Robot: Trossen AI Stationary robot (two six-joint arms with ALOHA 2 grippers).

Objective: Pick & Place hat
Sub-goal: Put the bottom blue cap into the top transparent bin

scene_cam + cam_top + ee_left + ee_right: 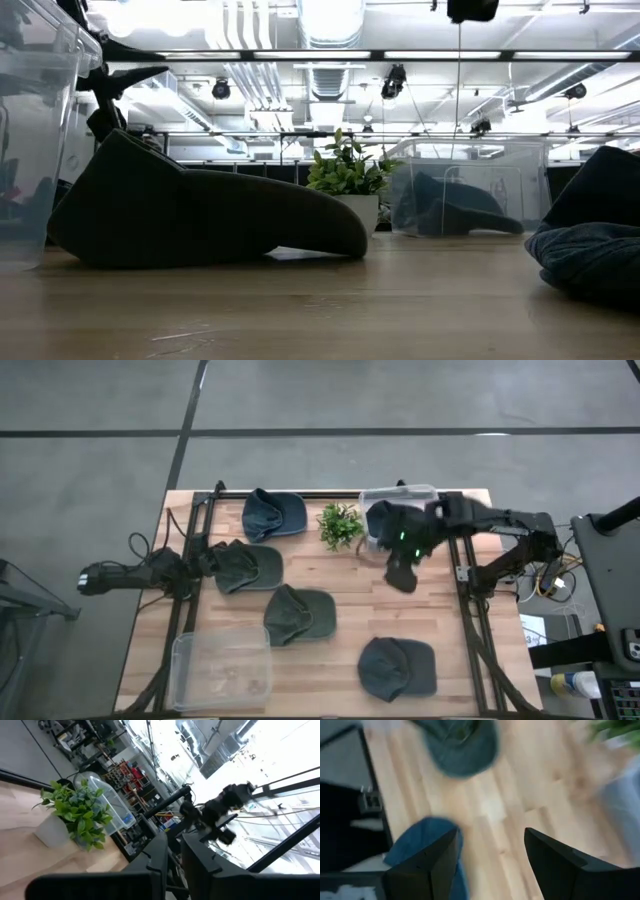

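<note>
Right gripper released and empty, hovering over the counter beside the clear bin

One hat already sits in that bin. The next hat lies flat near the front edge, well apart from my gripper; the others are further left. I'd swing over it, keep the jaws wide, drop onto the crown rather than the brim, pinch a fold of fabric, and lift straight before heading for the bin. Left arm waits at the left edge by another hat

potted plant — centre back, wooden table
</note>
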